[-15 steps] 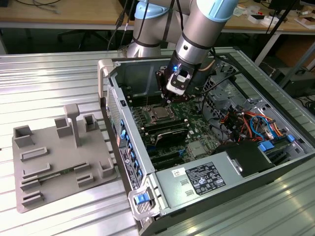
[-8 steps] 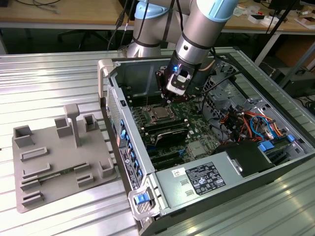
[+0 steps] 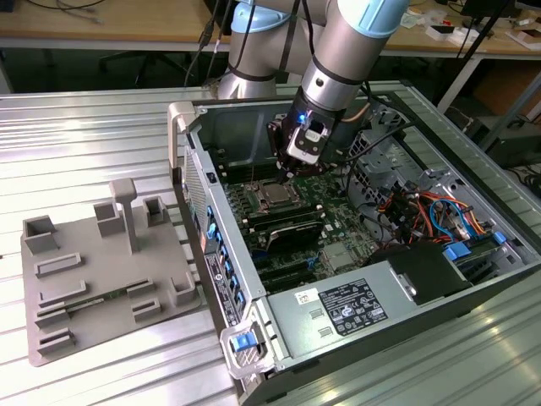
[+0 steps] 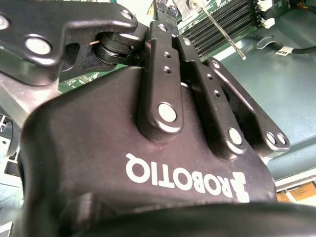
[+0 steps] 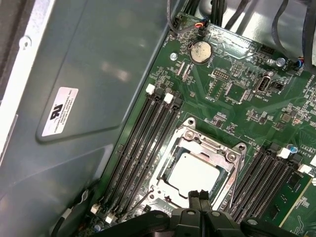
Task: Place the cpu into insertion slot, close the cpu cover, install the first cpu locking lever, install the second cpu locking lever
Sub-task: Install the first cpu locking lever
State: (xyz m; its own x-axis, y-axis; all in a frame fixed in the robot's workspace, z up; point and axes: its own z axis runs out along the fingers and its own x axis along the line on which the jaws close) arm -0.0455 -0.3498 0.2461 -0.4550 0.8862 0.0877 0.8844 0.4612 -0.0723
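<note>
A ribbed aluminium desk (image 3: pixel 84 127) carries an open grey steel computer case (image 3: pixel 245 127), lying on its side. A silver and pale-blue robot arm (image 3: pixel 355 42) reaches into it. Outside the case, well apart from the insertion slot toward the exterior view's left, sits a matt grey moulded plastic fixture tray (image 3: pixel 93 279) with upright posts and pockets.

Inside lies the glossy green circuit board (image 5: pixel 197 74). Long black ribbed memory slots (image 5: pixel 148 143) run on both sides of the square dark insertion slot (image 5: pixel 173 160).

The black, smooth-cast end effector (image 5: pixel 200 196) hangs just above the slot. Its jaws are closed together and nothing shows between them.

The square silver stamped-metal cpu cover (image 5: pixel 212 143) lies down flat over the slot. Through its cut-out centre shows the flat square cpu (image 5: pixel 195 173), its brushed silver-grey lid sitting in the slot.

A thin bright steel locking lever (image 4: pixel 224 33) runs just beside the slot and seems to stand free rather than hooked.

With placing and covering apparently done, the step in hand looks to be a locking lever; which of the two I cannot tell. Such a springy rod calls for a firm push down, then sideways under its catch, without slipping onto the board.
</note>
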